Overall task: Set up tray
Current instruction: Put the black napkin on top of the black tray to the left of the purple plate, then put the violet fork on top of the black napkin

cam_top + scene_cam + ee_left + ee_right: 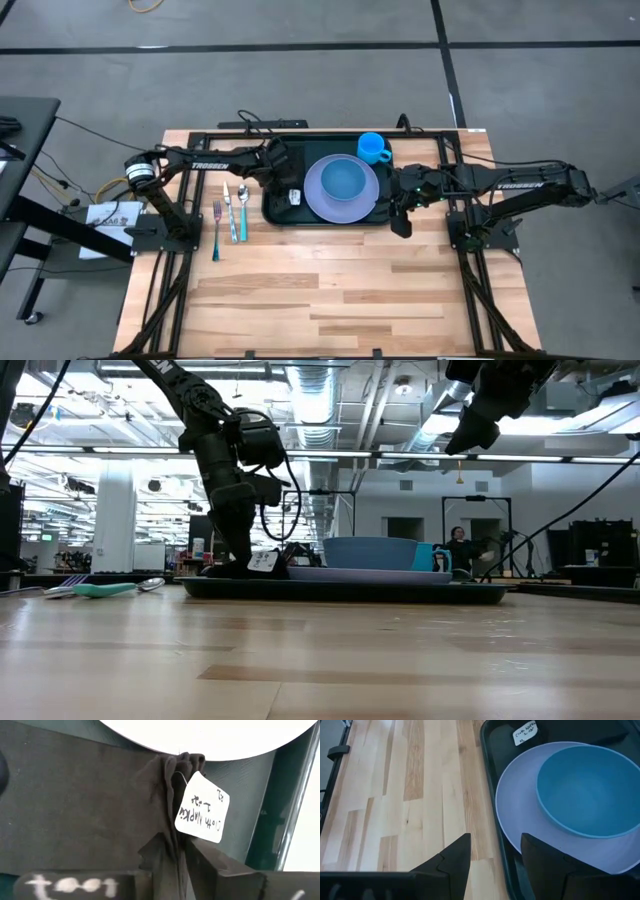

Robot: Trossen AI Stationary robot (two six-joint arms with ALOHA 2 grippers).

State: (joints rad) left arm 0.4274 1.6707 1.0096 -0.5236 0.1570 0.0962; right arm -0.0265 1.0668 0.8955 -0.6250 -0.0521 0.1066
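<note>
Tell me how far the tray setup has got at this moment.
Done: the tray holds the lavender plate with the blue bowl on it, and the blue cup at a corner. In hand: the left tool is down on the tray with the tagged black napkin between its fingers. Left: the fork, knife and spoon lie on the table beside the tray. The right tool waits open.
</note>
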